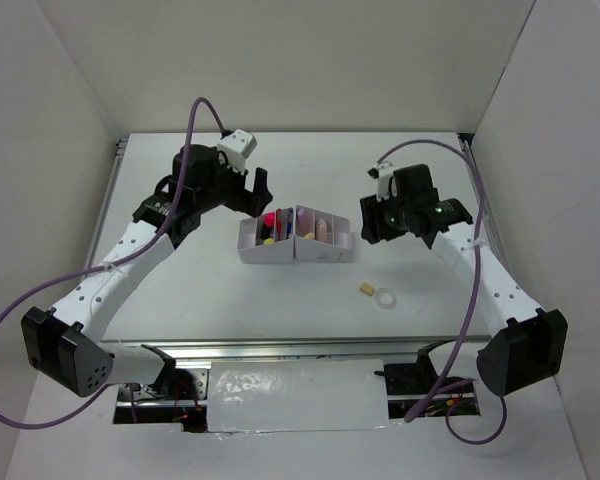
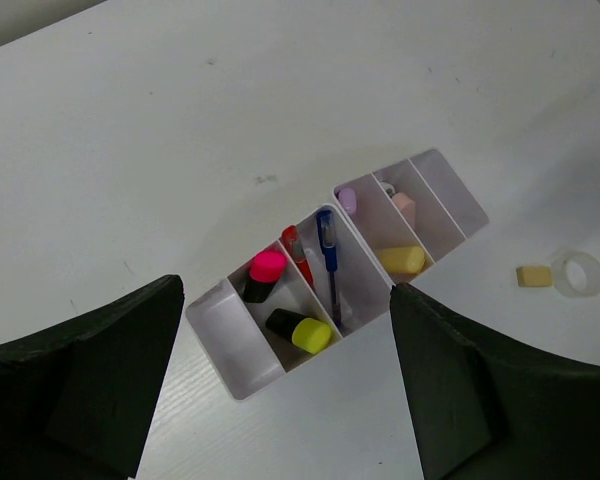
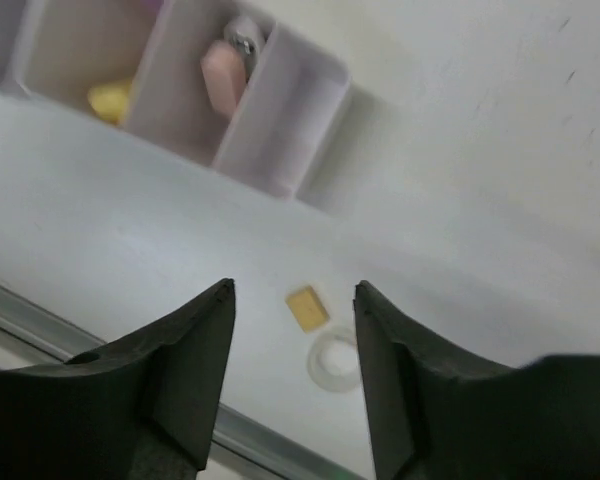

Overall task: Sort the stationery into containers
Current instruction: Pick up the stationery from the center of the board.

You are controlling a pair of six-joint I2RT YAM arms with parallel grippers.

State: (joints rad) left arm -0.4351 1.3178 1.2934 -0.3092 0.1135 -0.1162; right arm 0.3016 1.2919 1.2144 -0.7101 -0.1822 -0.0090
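Nearest to the arm bases, the tan eraser (image 1: 367, 288) and the clear tape ring (image 1: 387, 298) lie just beside each other on the table (image 1: 280, 310), apart from the white organiser (image 1: 295, 256). The organiser stands behind them and holds the pink-capped highlighter (image 2: 265, 270), the yellow-capped highlighter (image 2: 305, 332), the blue pen (image 2: 329, 260), the purple marker (image 2: 346, 200), the cream stick (image 2: 400, 260) and the pink eraser (image 2: 404, 208). Farther back, the left gripper (image 2: 287, 295) hangs at its left and the right gripper (image 3: 292, 290) at its right, each with the jaws apart and nothing between them.
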